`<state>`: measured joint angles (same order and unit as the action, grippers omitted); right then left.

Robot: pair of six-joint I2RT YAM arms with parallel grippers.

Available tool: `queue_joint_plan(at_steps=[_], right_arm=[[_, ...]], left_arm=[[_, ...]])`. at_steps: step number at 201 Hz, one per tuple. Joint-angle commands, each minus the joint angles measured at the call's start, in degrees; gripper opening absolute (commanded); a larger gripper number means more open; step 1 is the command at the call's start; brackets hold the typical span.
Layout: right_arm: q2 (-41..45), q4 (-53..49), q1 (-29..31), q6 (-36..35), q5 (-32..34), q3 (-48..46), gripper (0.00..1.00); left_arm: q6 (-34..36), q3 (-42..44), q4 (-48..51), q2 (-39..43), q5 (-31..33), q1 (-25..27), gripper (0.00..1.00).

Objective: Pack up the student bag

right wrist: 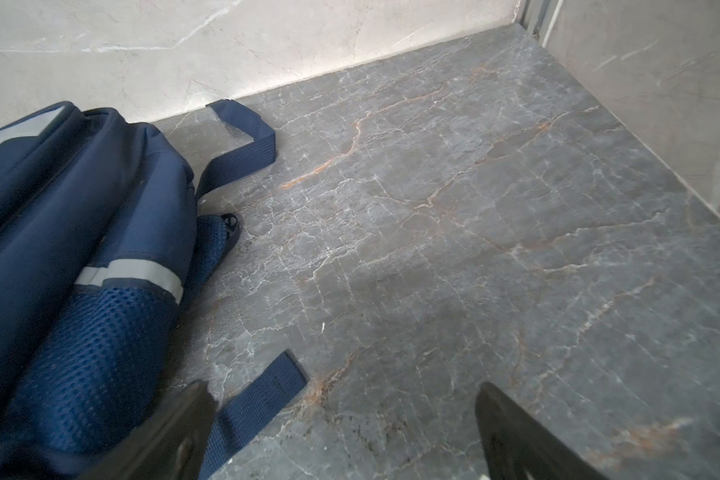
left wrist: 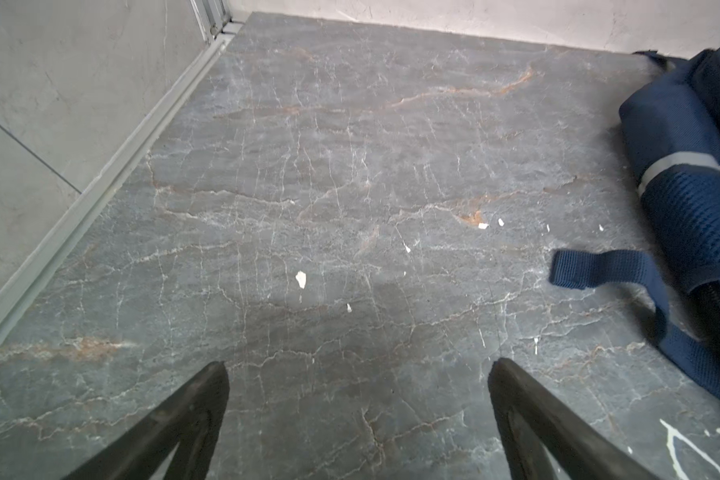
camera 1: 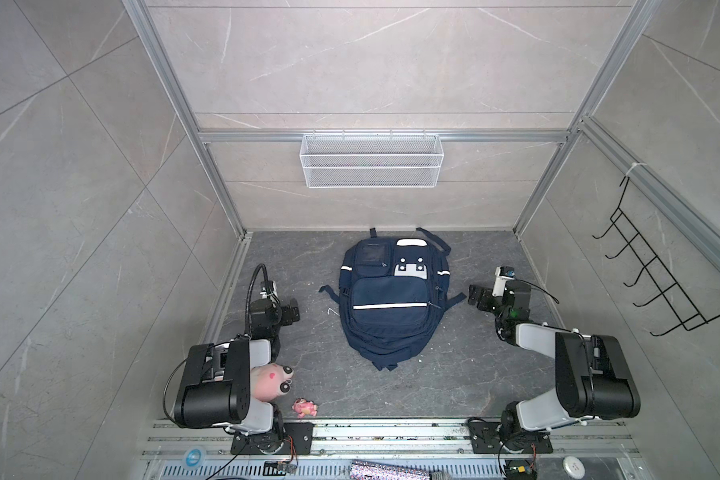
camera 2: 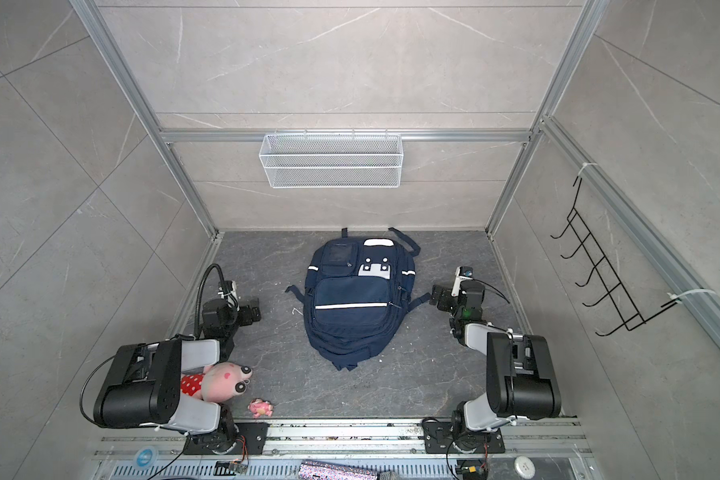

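Left end effector (left wrist: 359, 365) hangs spread wide and empty above the table (left wrist: 308, 187), left of the student bag (camera 1: 387, 299). Right end effector (right wrist: 344, 388), also spread and empty, hovers right of the bag, close to its loose strap (right wrist: 262, 399). The bag lies flat, front up, mid-table. Nearer the front edge than the bag sit a pink plush (camera 1: 273, 380) and what may be a small pink figurine (camera 1: 305, 407).

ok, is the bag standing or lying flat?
Lying flat: the student bag rests on the table, its front facing up in both top views.
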<state>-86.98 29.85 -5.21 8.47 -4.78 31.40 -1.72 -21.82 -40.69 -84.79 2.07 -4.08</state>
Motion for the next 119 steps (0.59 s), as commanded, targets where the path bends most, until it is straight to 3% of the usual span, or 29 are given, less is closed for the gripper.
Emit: queue_joint_plan(at_steps=[1, 57, 119], right_arm=[[0.76, 1.19, 0.53, -1.38, -0.47, -0.26, 1.00], [-0.69, -1.81, 2.05, -2.33, 1.30, 2.16, 1.00], [2.33, 5.85, 2.52, -2.85, 1.63, -3.54, 1.00]], left_arm=[[-0.15, -0.47, -4.14, -0.46, 0.84, -0.19, 1.00], [-0.17, -0.55, -4.05, -0.46, 0.77, -0.32, 1.00], [-0.22, -0.56, -4.14, -0.49, 0.75, -0.32, 1.00]])
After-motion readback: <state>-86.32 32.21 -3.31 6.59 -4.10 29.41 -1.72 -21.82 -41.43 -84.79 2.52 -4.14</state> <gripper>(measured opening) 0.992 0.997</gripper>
